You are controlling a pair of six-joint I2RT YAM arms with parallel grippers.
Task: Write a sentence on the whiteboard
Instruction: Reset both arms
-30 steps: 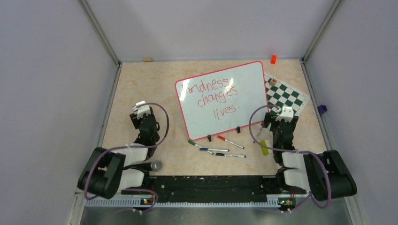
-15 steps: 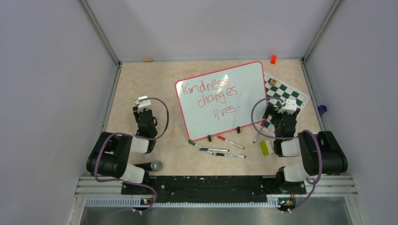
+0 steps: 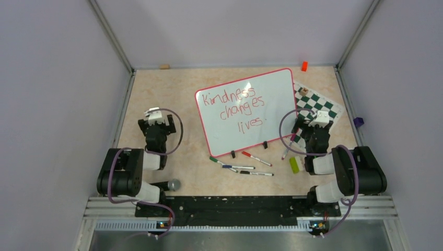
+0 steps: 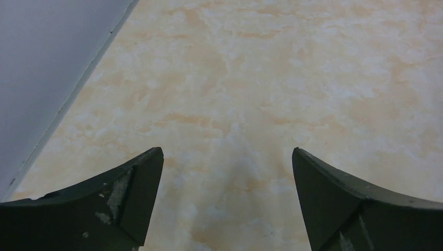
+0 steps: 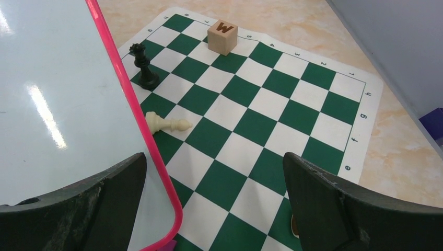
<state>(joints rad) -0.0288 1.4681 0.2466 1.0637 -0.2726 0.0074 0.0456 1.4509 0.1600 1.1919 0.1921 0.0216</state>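
- The whiteboard [image 3: 277, 94] lies on the surface [image 4: 261, 63] between the two hands: well to the right of the left hand and directly at the left side of the right hand. Its thin pink-red frame runs past the right hand's left finger in the right wrist view.
- The sentence [image 3: 241, 111] is written in red in three lines, "Kindness changes lives.", on the board half nearer the left hand.
- Left hand [image 4: 227, 157]: fingers spread wide, nothing between them. Only bare surface shows ahead of it, with the side wall to its left.
- A grey round-headed object [image 3: 172, 184] lies behind and to the right of the left hand, near the arm bases.
- Several markers [image 3: 237, 167] lie loose on the surface between the hands, just short of the board's near edge and its two black clip feet [image 3: 233, 153].
- Right hand [image 5: 215, 162]: fingers spread wide, holding nothing. It hangs over the chess mat [image 5: 271, 125], beside the board's right edge.
- Ahead of the right hand on the mat: a white chess piece [image 5: 167, 124] on its side just beside the frame, a black chess piece [image 5: 142, 65] upright further ahead, and a wooden block [image 5: 223, 36] marked "W" at the far edge.
- A yellow-green object [image 3: 294, 164] lies behind and to the left of the right hand.
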